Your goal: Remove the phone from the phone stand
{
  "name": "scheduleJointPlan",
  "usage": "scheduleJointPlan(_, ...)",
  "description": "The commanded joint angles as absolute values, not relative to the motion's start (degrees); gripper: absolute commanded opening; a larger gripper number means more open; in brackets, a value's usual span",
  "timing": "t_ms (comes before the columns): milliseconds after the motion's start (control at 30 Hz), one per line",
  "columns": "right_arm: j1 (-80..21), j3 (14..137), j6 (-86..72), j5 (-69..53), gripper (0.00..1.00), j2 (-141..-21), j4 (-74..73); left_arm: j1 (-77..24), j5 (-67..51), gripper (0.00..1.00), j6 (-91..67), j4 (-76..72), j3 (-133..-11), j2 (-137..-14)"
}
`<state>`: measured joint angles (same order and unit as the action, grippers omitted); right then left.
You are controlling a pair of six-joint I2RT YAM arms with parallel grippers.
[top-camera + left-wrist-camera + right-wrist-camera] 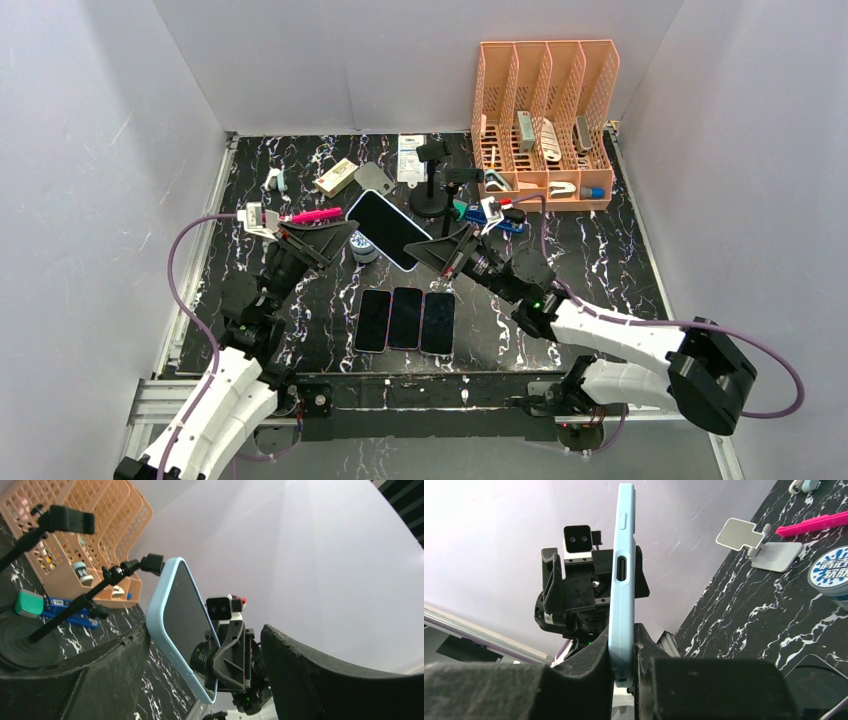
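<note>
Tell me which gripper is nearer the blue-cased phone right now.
Right. The right gripper is clamped on one end of the phone; the left gripper stands open around the opposite end, not closed on it.

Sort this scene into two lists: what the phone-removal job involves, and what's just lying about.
Job: blue-cased phone, clamped in right gripper; open left gripper; black phone stand.
Lying about: three flat phones, orange organizer, pink marker, silver stand.
</note>
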<state>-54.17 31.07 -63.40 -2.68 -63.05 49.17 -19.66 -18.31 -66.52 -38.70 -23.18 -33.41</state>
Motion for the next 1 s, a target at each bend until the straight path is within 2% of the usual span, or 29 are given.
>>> scheduleJointPlan(0,-55.67,34.4,-66.06,-0.92,0.01,-64.99,63.9,-20.08,-22.3,0.77,-67.55,-43.36,-22.73,-33.51)
scheduleJointPlan(200,-56.44,34.89,-67.7,-0.55,0.01,-67.56,67.5,-20.04,-22.59,0.75,-68.22,-44.68,-21.51,-33.03)
scheduleJointPlan(433,-57.11,33.98,-72.35,-0.96,0.01,-70.93,72.32,-20.17,-23.51,0.66,-70.95,-46.76,-21.18,-34.43)
scheduleJointPlan(967,-58.71,34.54,-70.84,-0.47,0.01,-73.22,71.85,-20.48,-24.64,0.28,-72.86,-48.69,-20.92,-36.9)
